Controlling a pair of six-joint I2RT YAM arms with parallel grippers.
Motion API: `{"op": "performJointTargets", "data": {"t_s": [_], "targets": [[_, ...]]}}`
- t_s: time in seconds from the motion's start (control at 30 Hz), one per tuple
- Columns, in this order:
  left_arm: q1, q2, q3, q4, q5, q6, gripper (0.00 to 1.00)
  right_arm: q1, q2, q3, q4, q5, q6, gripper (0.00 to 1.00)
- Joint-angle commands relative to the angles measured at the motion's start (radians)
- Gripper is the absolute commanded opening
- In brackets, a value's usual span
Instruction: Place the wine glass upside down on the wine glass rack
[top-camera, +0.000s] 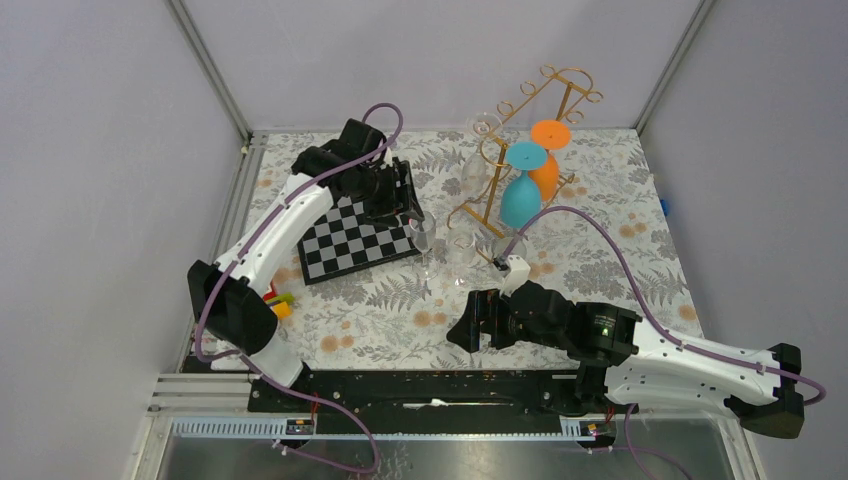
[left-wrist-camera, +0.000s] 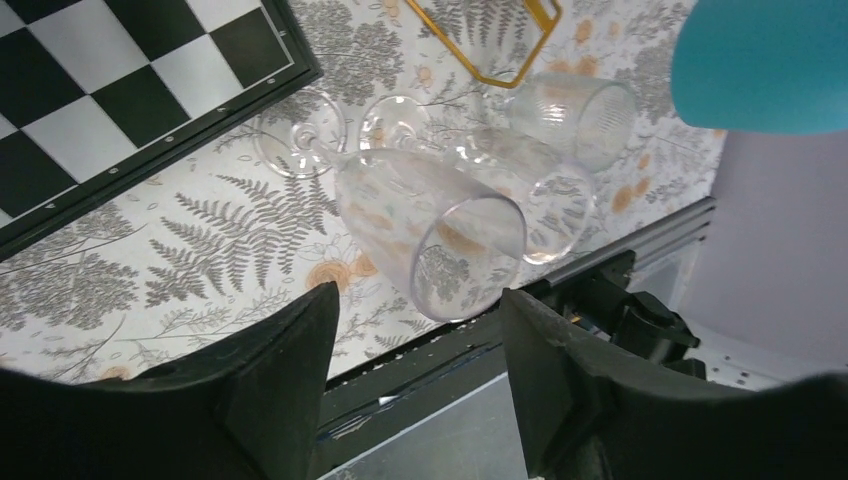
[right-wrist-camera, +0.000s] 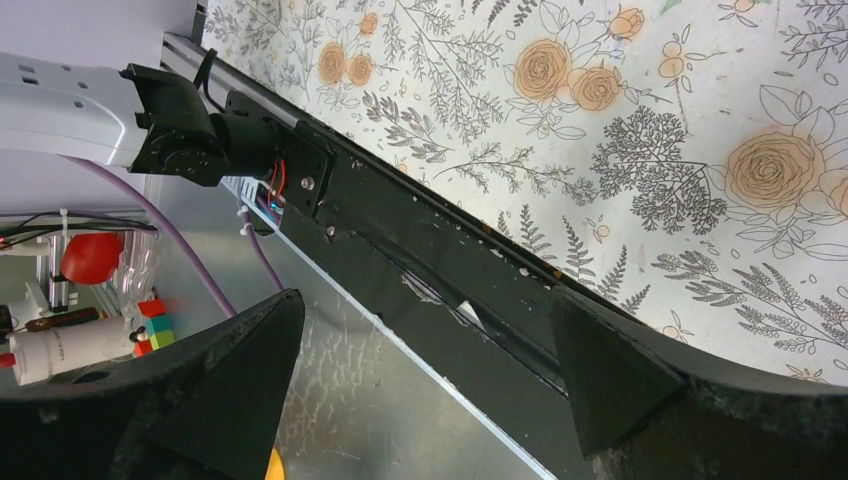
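Observation:
A clear wine glass (left-wrist-camera: 430, 230) stands on the flowered cloth just right of the chessboard; in the top view this wine glass (top-camera: 422, 240) is small. My left gripper (left-wrist-camera: 415, 320) is open, its black fingers either side of the space just short of the bowl's rim, touching nothing. From above, the left gripper (top-camera: 412, 208) hovers over the board's right edge. The gold wire wine glass rack (top-camera: 568, 105) stands at the back right, with a teal glass (top-camera: 520, 198), an orange glass (top-camera: 545, 165) and a clear one (top-camera: 480, 150) hanging on it. My right gripper (top-camera: 462, 328) is open and empty; in its wrist view the right gripper (right-wrist-camera: 425, 340) is over the table's near edge.
A black-and-white chessboard (top-camera: 360, 235) lies at the left. Two more clear glasses (left-wrist-camera: 580, 115) (left-wrist-camera: 545, 205) stand by the rack's foot (left-wrist-camera: 500, 45). Coloured blocks (top-camera: 280, 303) sit near the left arm's base. A black rail (top-camera: 420, 385) runs along the near edge.

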Motion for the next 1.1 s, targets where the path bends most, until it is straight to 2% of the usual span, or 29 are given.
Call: {"op": "performJointTargets", "data": {"t_s": [0.0, 0.17, 0.33, 0.63, 1.07], "targets": [[-0.026, 0.047, 0.094, -0.074, -0.119, 0.022, 0.62, -0.007, 0.002, 0.043, 0.003, -0.029, -0.010, 1.00], [-0.049, 0.092, 0.124, -0.108, -0.162, 0.029, 0.54, -0.007, 0.001, 0.045, 0.003, -0.041, -0.024, 1.00], [-0.059, 0.126, 0.148, -0.124, -0.180, 0.031, 0.43, -0.007, 0.000, 0.051, 0.002, -0.043, -0.047, 1.00], [-0.102, 0.183, 0.198, -0.182, -0.232, 0.046, 0.35, -0.008, 0.005, 0.052, 0.001, -0.048, -0.063, 1.00], [-0.136, 0.238, 0.290, -0.304, -0.330, 0.078, 0.07, -0.008, 0.012, 0.065, 0.003, -0.025, -0.108, 1.00]]}}
